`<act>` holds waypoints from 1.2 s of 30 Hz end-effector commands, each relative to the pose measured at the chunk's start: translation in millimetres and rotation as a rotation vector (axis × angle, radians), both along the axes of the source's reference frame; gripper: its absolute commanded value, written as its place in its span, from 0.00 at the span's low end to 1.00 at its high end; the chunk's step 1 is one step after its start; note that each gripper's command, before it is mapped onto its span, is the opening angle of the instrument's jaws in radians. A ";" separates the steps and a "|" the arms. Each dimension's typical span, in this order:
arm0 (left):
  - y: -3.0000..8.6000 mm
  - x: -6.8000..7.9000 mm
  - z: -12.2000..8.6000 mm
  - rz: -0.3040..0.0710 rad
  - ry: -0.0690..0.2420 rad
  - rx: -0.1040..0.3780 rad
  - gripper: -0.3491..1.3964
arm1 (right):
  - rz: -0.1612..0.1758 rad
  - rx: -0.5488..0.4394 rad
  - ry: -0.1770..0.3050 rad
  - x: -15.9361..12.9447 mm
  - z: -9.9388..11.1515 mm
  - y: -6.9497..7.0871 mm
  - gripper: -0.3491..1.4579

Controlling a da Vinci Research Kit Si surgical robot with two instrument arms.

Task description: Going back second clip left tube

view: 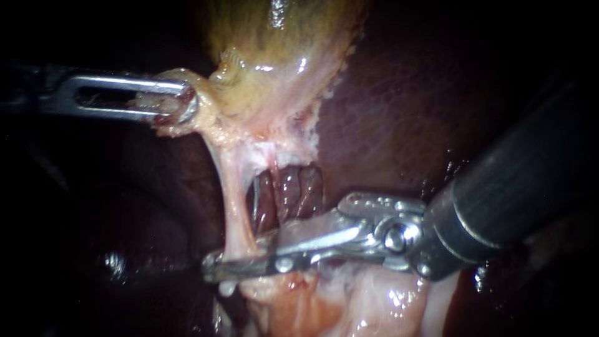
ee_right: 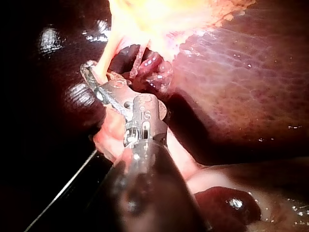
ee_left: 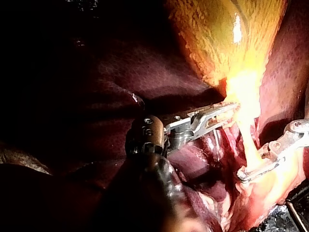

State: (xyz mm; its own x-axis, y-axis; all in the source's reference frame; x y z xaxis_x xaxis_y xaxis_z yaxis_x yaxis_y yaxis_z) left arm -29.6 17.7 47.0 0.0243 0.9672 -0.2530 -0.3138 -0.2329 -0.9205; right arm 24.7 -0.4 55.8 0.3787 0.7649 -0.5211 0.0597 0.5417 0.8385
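The yellow gallbladder [view: 281, 50] hangs at the top of the endoscope view. My left instrument [view: 181, 103] comes in from the left, its slotted jaws shut on the pale tissue at the gallbladder's lower edge and holding it stretched. From there the left tube [view: 232, 200] runs down as a taut pale strand. My right instrument [view: 240, 259] reaches in from the right. Its long thin jaws lie across the tube's lower end with a narrow gap, the tube between them. The left wrist view shows the same jaws [ee_left: 246, 173] around the tube [ee_left: 248, 145].
Dark red liver [view: 387, 112] fills the right and the background. A thinner strand [view: 256, 193] and reddish tissue [view: 299, 187] sit just right of the tube. Pale wet fat [view: 349, 299] lies below the right instrument's jaws.
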 end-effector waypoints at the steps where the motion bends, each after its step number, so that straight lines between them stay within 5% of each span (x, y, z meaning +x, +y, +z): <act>1: 0.0 0.0 0.0 0.000 0.001 0.000 0.00 | -0.002 -0.017 0.004 0.0 0.1 0.0 0.00; 5: 0.0 0.1 0.0 0.000 0.001 0.000 0.00 | 0.030 -0.118 0.005 0.3 0.4 0.2 0.35; 7: -0.1 0.1 0.0 0.000 0.001 0.000 0.00 | 0.056 -0.139 -0.009 0.4 0.7 0.4 0.42; 16: -0.2 0.1 0.1 0.000 0.001 -0.001 0.00 | 0.108 -0.345 -0.027 -1.0 3.4 2.4 0.47; 23: -0.2 0.3 0.0 0.000 0.001 -0.001 0.00 | 0.126 -0.407 -0.035 -4.0 2.4 4.5 0.47; 36: -0.1 0.6 0.0 -0.002 0.003 -0.002 0.00 | 0.065 -0.481 0.028 -15.0 -0.4 4.5 0.47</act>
State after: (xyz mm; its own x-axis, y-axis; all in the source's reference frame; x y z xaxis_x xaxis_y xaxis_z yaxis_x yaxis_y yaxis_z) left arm -29.0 17.6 47.0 0.0255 0.9666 -0.2549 -0.3174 -0.2340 -0.9190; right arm 9.0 4.2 55.4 0.3186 0.4522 -0.8331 0.0350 0.8727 0.4871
